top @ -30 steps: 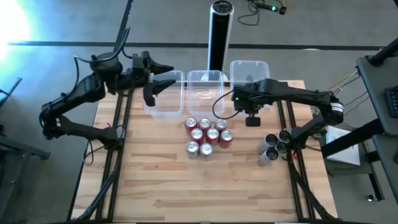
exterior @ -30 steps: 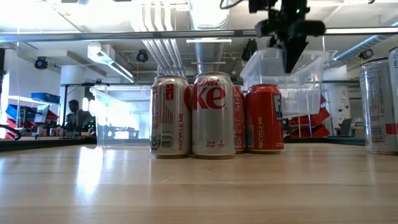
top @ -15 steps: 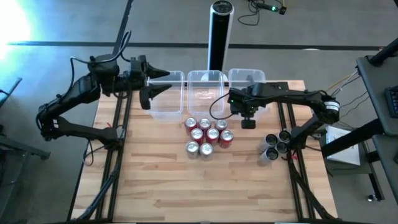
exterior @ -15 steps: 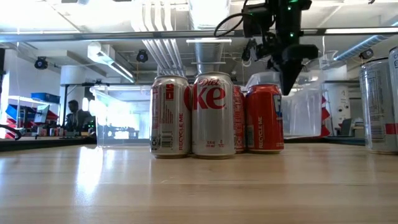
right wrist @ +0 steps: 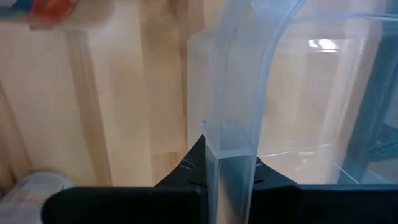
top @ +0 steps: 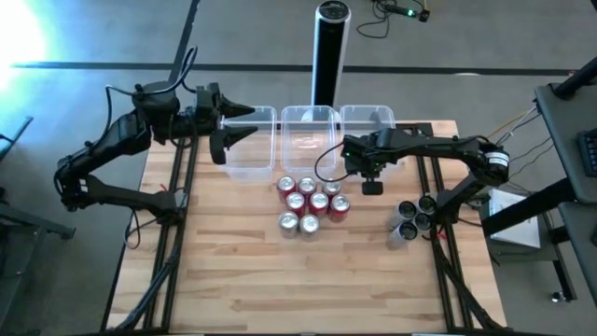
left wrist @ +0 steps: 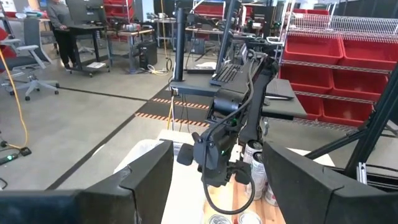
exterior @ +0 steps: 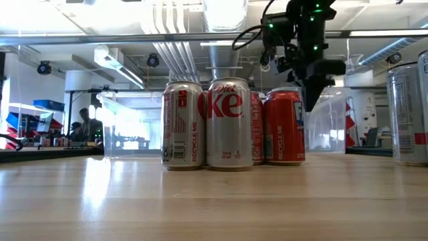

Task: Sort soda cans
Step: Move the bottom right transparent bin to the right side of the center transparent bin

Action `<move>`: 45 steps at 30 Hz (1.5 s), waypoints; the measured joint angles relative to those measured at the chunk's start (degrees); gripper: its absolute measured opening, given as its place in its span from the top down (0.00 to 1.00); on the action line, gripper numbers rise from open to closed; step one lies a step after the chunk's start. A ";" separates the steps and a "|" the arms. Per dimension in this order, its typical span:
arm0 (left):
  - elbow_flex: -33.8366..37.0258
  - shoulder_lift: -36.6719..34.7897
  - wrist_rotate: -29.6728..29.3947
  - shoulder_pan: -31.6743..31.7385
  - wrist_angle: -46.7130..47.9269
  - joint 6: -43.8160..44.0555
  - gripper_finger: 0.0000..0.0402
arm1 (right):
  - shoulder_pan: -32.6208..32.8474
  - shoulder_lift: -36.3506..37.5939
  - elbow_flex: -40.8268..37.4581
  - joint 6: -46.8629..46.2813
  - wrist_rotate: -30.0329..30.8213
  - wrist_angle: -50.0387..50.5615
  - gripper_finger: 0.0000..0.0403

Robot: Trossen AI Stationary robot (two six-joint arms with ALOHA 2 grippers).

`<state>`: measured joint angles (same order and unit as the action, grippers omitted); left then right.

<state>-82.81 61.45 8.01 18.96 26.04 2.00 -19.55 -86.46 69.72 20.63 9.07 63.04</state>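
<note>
The soda cans (top: 311,203) stand in 2 groups on the wooden table (top: 280,280): a tight cluster of about 8 red and silver ones at mid-table, just in front of the middle clear tub (top: 308,135), and about 4 darker cans (top: 413,217) well apart near the right edge. None is held. The right gripper (top: 371,183) sits beside the cluster, its fingers pinched shut on the rim of the right-hand tub (right wrist: 239,93); the wrist view shows the clear wall clamped between them. My guess is that it grips the wall to set this tub in line with the other 2, so each kind of can gets its own bin. The left gripper (top: 233,133) hovers over the left tub (top: 247,154), fingers spread apart and empty, apparently waiting.
</note>
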 joint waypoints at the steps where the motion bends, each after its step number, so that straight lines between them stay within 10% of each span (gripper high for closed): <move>1: 0.00 -0.02 0.00 0.00 0.00 0.02 0.42 | 0.00 -0.02 -0.10 0.06 0.04 -0.58 0.97; 15: 0.00 -0.43 0.04 0.00 0.37 0.66 0.42 | 0.00 -0.02 -0.49 -1.14 0.10 -2.38 0.96; 33: 0.00 -0.88 0.04 -0.02 1.05 0.48 0.42 | 0.00 -0.02 2.86 -4.98 1.41 0.39 0.60; 45: 0.00 -0.98 0.07 -0.01 1.60 1.46 0.42 | -1.59 0.09 3.04 -9.80 -3.15 10.79 0.63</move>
<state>-82.81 60.47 8.08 18.95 27.64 3.46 -21.14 -86.37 72.76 10.83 5.92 73.83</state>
